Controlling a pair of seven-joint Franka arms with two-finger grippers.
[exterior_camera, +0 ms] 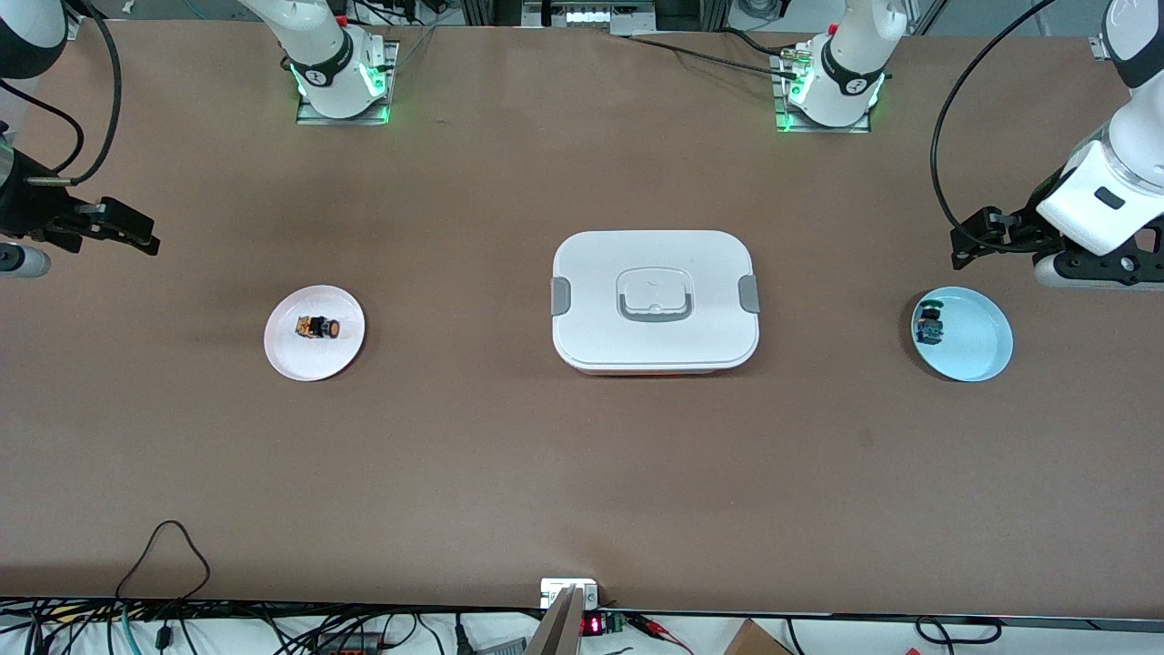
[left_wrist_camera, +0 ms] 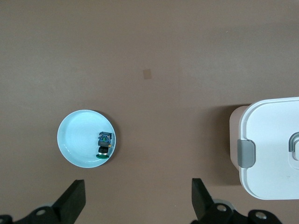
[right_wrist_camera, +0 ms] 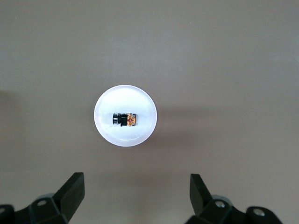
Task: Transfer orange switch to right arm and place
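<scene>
lying sideways on pink plate (exterior_camera: 289,359): orange switch (exterior_camera: 318,327), likely light, rigid; best pinched across barrel. left gripper (left_wrist_camera: 138,200), right gripper (right_wrist_camera: 135,196) spread, empty.

A brown counter (exterior_camera: 582,473) is filling the view, with cables (exterior_camera: 164,628) trailing along its near edge.
</scene>
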